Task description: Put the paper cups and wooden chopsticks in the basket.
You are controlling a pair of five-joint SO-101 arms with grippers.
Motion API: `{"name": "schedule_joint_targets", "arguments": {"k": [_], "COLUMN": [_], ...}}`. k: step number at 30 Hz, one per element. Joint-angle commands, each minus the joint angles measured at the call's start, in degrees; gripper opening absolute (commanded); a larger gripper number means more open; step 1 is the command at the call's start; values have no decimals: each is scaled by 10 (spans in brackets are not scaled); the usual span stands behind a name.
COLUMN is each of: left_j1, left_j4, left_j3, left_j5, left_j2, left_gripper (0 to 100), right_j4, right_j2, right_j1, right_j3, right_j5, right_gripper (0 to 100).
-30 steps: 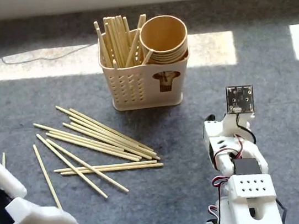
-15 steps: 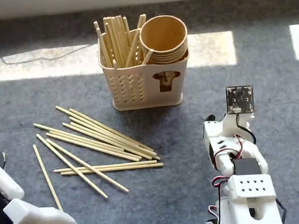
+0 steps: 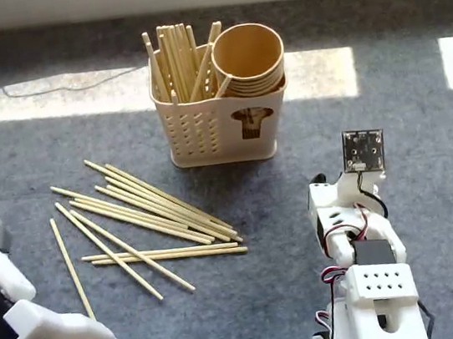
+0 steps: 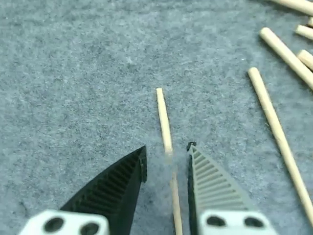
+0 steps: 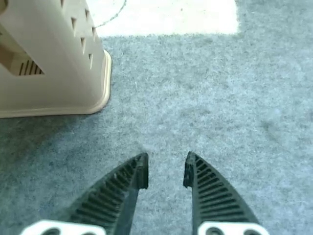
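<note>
Both grippers sit low over the grey mat with fingers parted, and the basket is partly loaded.
On my left wrist feed, the left gripper has its 2 fingers apart with 1 wooden chopstick lying on the mat between them, its far end past the tips; I can't tell whether either finger touches it. The right gripper is also spread, holding nothing, with the basket's corner near it. From the high camera I see the paper cups stacked inside the basket beside a bundle of upright chopsticks. A loose scatter of chopsticks lies on the mat in front of the basket, between the 2 arms.
</note>
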Motion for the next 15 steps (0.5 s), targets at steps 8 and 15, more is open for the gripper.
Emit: {"name": "schedule_joint_targets", "arguments": {"k": [8, 15], "left_j1": [-9, -4], "left_j4": [43, 94], "left_j3": [-122, -169], "left_j5": [14, 13], "left_j2": [160, 197], "left_gripper": [130, 38], "right_j4": [-14, -14], "right_j2": [-7, -7], "right_j1": [-3, -3], "right_j3": [-2, -2], "right_j5": [8, 8], "right_gripper": [134, 134]}}
